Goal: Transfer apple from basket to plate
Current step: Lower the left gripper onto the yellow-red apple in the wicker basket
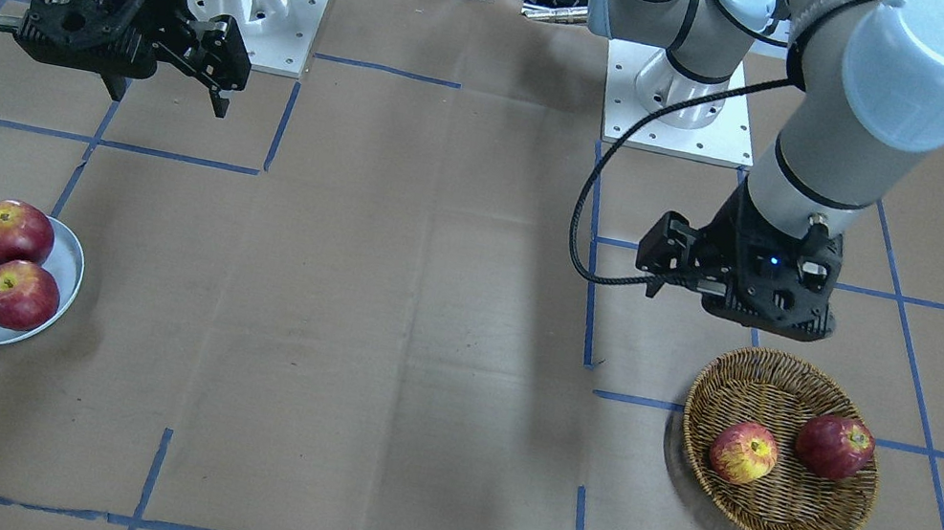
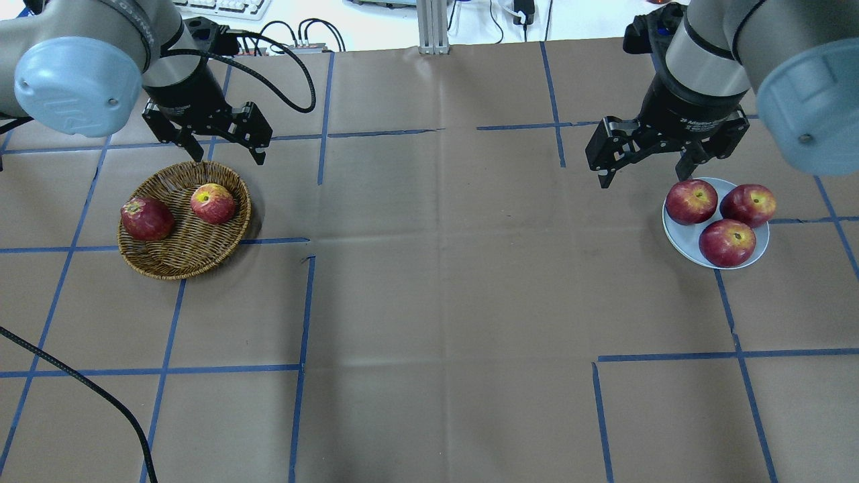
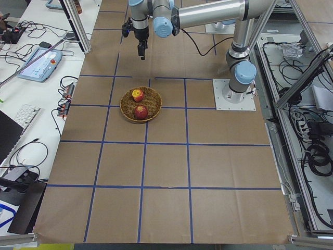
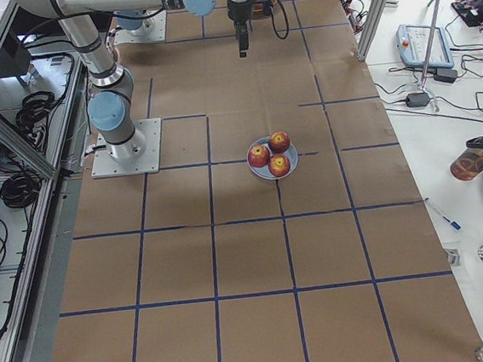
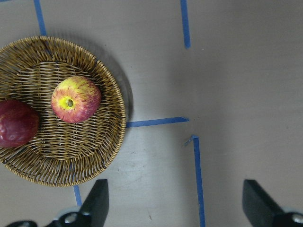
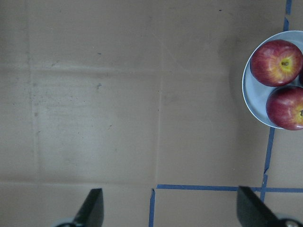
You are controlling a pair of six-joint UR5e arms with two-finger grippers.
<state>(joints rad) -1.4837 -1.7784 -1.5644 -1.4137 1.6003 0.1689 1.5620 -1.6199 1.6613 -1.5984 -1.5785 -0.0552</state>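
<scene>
The paler red-and-yellow apple (image 2: 213, 202) lies in the tan wicker basket (image 2: 188, 268) beside a dark red apple (image 2: 147, 219). It also shows in the left wrist view (image 5: 75, 99) and in the front view (image 1: 744, 452). My left gripper (image 2: 228, 153) hangs open and empty above the table just past the basket's far rim. In its wrist view the gripper (image 5: 175, 203) is right of the basket (image 5: 109, 156). The grey-blue plate (image 2: 678, 235) holds three dark red apples. My right gripper (image 2: 645, 173) hangs open and empty beside the plate's far left edge.
The table is covered in brown paper with blue tape lines. The robot's base plates (image 1: 674, 136) stand at the robot side. A black cable (image 2: 80, 382) hangs across the lower left corner of the top view. The plate (image 6: 251, 94) sits at the right edge of the right wrist view.
</scene>
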